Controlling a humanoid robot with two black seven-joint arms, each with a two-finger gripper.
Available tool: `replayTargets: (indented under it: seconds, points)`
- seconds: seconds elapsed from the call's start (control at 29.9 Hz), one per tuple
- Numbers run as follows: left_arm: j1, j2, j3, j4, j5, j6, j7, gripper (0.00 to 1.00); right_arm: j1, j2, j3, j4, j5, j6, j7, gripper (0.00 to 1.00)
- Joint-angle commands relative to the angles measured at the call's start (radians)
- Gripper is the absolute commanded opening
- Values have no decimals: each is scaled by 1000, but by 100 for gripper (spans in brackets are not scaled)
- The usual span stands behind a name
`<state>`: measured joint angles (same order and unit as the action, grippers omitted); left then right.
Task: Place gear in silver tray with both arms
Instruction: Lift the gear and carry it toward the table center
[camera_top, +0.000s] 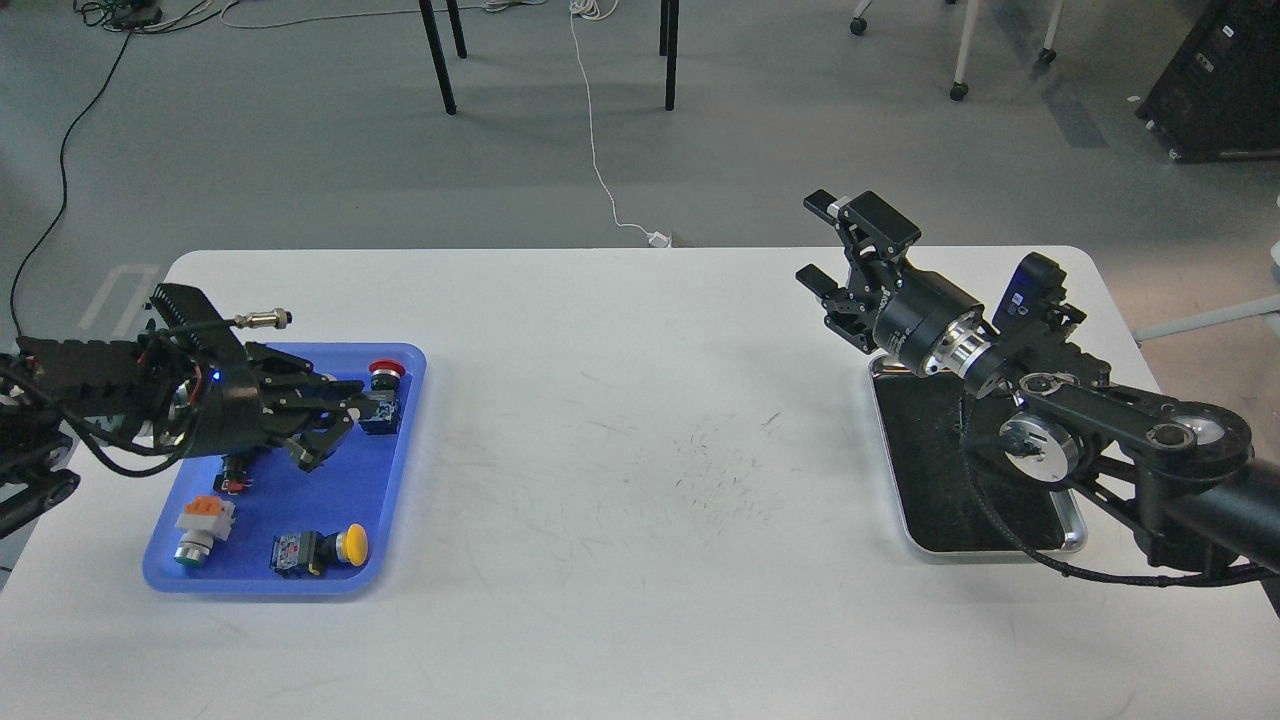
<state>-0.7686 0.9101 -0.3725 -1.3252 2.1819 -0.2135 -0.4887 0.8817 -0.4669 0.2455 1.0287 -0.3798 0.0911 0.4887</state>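
The silver tray (1072, 534), with a black inner surface, lies at the right of the table, partly under my right arm. My right gripper (835, 245) hangs open and empty above the tray's far left corner. A blue plastic tray (395, 470) at the left holds the gear: a red-capped switch (384, 372), a yellow-capped switch (322, 549) and an orange-and-white part (199, 520). My left gripper (352, 418) hovers over the blue tray, its tips right beside the red-capped switch. Its dark fingers blend together, so I cannot tell if it holds anything.
The white table (620, 500) has light scuff marks in its middle. A metal connector (262, 320) sticks out from my left wrist cabling. A small red piece (232, 486) shows under my left arm. Chair legs and cables are on the floor beyond the table.
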Motion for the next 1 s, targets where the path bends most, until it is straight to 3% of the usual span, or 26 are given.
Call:
replayTargets:
  seconds: [0.0,0.27,0.64,0.74,0.97]
  points:
    - [-66,-107,4,-25,0,-58,0,11,52,4,23,-1,42,-1,0,99]
    - [-161,-416,102,10,0,-170,0,11,187,11,29,-16,291,-17,0,99]
    - [-248,-835,230,322,0,-178,0,12,181,36,29,-41,294,-39,0,99]
    - [-251,-910,233,403,0,-176,0,12,181,40,23,-41,294,-39,0,99]
    - [-248,-910,282,471,0,-172,0,12,180,40,18,-39,294,-39,0,99]
